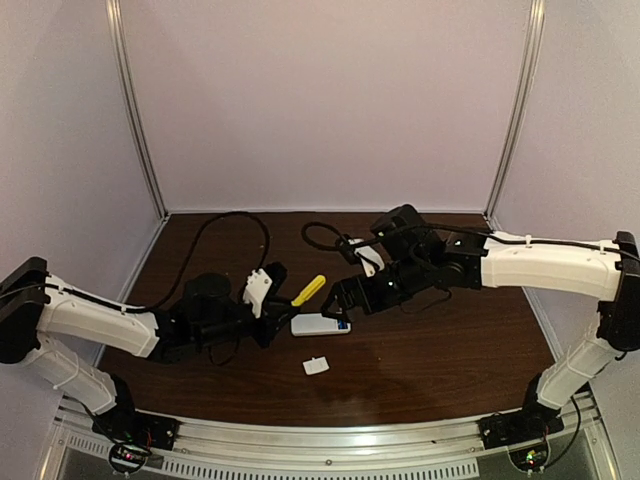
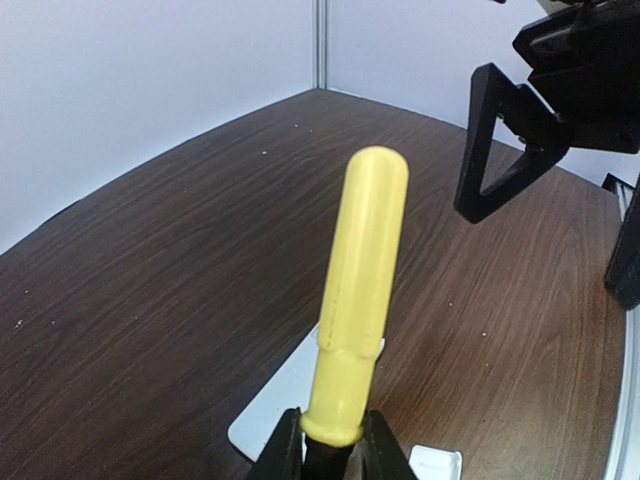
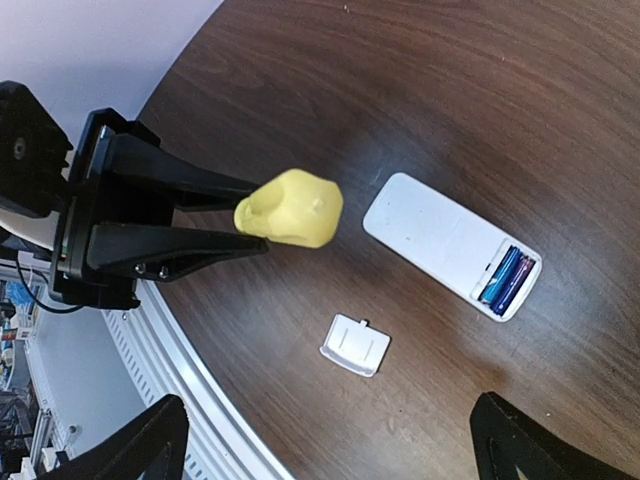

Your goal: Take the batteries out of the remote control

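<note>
Batteries (image 3: 507, 278): two slim blue cells side by side in the open bay at one end of the remote control (image 3: 432, 232), not yet lifted. The remote lies flat on the table (image 3: 420, 90), mid-table btwn the two arms. Its small white cover (image 3: 355, 345) is off and lies just beside it on the near side, apart from it.

Left gripper (image 2: 335, 452) is clamped on the screwdriver (image 2: 355, 300) at the collar below the yellow handle. The handle sticks out past the fingers, near the remote's plain end. The blade tip isn't visible in any view.

Right gripper (image 3: 328, 400) is spread wide w/ nothing in it, hovering above the remote and cover.

Step in hand, I'd say: get the cells out of the bay. To do it well:
- pin the remote's plain end first so it can't skate on the smooth wood
- lever each cell up from one end, not the middle
- go gently, since a popped cell will likely roll
- keep the two arms from colliding; they're working close together
</note>
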